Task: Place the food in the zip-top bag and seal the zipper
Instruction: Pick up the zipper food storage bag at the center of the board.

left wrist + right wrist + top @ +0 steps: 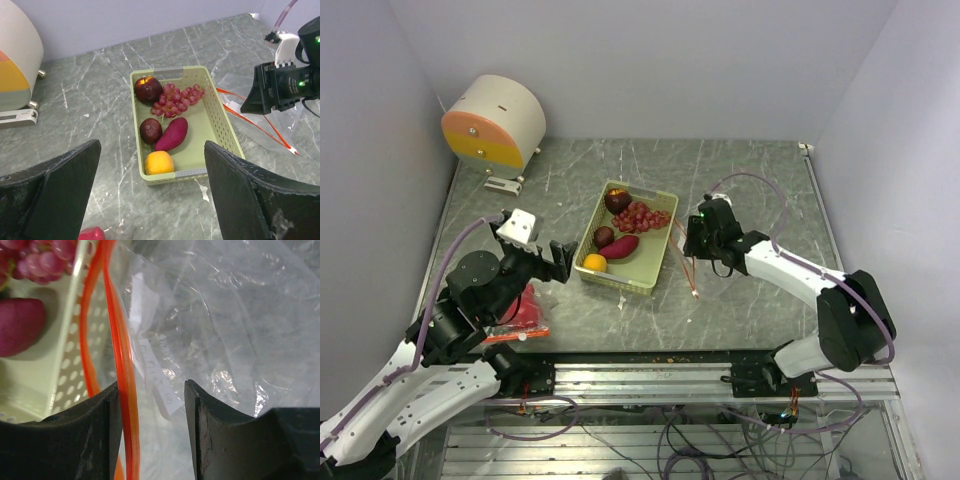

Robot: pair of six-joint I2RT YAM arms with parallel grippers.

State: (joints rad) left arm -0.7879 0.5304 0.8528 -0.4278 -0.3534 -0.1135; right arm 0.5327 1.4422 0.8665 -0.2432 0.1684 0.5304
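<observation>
Right end effector (152, 395): jaws parted astride the orange zipper edge (108, 315) of the zip-top bag (235, 325), nothing clamped. Left end effector (151, 150): wide open, empty. Food (171, 134) is kept in tray (223, 126) beside bag. Risk: slippery film may be missed, mouth collapsing.

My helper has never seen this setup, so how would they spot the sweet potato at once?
Find the pale green tray in the middle of the grey table. Toward its near end the purple sweet potato lies beside a dark round fruit, just beyond the orange. It is the only long, tapered piece; those two are round.
</observation>
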